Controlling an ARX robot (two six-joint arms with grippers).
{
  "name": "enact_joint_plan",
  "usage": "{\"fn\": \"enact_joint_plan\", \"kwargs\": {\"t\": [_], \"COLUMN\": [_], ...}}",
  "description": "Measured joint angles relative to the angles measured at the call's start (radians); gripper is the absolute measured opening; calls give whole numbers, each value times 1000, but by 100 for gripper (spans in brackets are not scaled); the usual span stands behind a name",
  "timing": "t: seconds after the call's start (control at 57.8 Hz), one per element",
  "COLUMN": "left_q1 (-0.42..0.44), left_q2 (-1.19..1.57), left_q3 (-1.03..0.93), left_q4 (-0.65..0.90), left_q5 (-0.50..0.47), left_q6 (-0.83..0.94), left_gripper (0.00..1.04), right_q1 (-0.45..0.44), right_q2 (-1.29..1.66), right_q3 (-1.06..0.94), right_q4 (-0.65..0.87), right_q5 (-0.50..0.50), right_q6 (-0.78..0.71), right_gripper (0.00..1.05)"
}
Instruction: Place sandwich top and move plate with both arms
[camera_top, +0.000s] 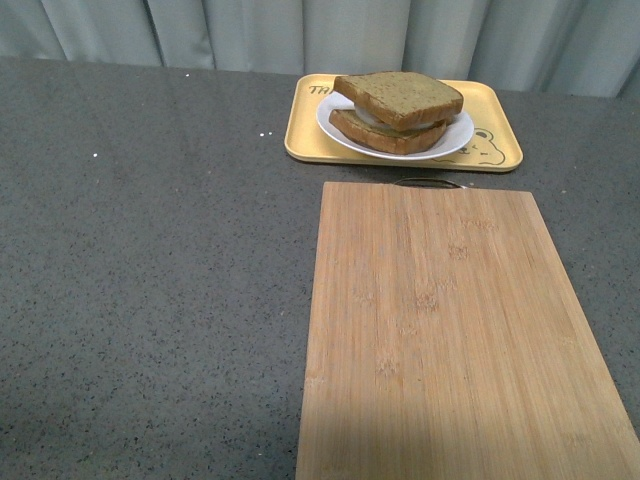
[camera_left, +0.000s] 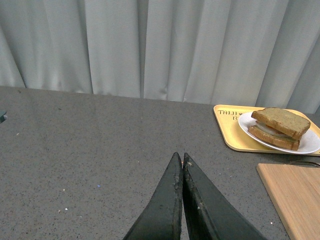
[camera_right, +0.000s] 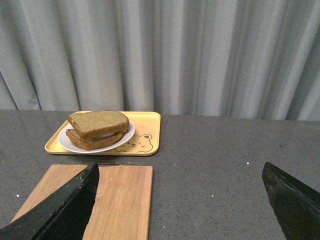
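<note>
The sandwich top (camera_top: 402, 93), a brown toasted slice, lies on the lower slice with white egg between them, on the white plate (camera_top: 335, 125). It also shows in the left wrist view (camera_left: 281, 121) and the right wrist view (camera_right: 98, 122). Neither arm shows in the front view. My left gripper (camera_left: 180, 159) is shut and empty, above the bare grey table well short of the plate (camera_left: 311, 144). My right gripper (camera_right: 180, 167) is wide open and empty, above the table near the board's corner, back from the plate (camera_right: 127, 135).
The plate sits on a yellow tray (camera_top: 303, 135) with a bear drawing at the table's far side. A long bamboo cutting board (camera_top: 440, 330) lies in front of the tray. Grey curtains (camera_right: 200, 50) hang behind the dark speckled table (camera_top: 150, 260).
</note>
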Motion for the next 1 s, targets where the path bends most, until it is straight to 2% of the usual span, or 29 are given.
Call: {"fn": "enact_joint_plan", "kwargs": {"t": [0.692, 0.761, 1.003], "left_q1": [0, 0, 0], "left_q2": [-259, -385, -425], "left_q3": [0, 0, 0], "left_q4": [-255, -414, -428], "left_q5": [0, 0, 0], "left_q6": [0, 0, 0], "left_gripper": [4, 4, 4], "right_q1": [0, 0, 0], "right_q2": [0, 0, 0], "right_q3": [0, 0, 0], "right_q4": [0, 0, 0], "right_q5": [0, 0, 0], "right_q6": [0, 0, 0], "right_gripper": [95, 95, 95]}}
